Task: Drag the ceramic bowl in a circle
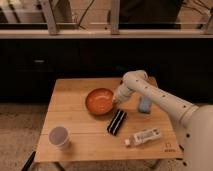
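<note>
Ceramic bowl (99,101), end effector (115,100) at rim

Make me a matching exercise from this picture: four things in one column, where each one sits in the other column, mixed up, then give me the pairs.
Things:
1. ceramic bowl
2. cup
3. bottle
4. gripper

Places, as seen in the picture:
A. lying flat near the front right edge of the table
B. at the bowl's right rim
C. around the middle of the table
D. near the table's front left corner

Pairs: 1-C, 2-D, 3-A, 4-B
</note>
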`<state>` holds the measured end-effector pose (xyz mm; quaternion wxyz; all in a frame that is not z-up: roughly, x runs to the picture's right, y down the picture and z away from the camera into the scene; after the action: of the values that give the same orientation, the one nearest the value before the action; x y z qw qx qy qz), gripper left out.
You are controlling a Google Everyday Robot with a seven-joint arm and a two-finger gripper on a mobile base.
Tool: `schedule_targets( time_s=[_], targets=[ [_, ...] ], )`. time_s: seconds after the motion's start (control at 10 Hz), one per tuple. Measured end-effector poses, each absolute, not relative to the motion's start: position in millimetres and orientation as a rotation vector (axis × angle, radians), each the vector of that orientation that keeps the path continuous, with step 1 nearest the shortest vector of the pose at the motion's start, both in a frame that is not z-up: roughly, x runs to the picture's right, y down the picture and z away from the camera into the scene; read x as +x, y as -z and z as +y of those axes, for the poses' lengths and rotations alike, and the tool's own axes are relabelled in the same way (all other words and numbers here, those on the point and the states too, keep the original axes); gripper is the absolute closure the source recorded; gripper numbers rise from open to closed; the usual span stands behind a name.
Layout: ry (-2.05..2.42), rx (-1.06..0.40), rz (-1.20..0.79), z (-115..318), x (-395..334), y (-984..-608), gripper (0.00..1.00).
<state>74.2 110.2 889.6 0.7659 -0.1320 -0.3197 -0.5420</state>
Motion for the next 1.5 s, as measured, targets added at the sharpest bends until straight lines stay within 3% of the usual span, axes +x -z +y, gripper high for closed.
schedule_targets(
  time_s=[0.7,1.5],
  targets=[
    [1.288,-0.283,-0.846,167,66,-849,1.00],
    [1.463,-0.153,-1.100,169,-65,-858,1.00]
  ],
)
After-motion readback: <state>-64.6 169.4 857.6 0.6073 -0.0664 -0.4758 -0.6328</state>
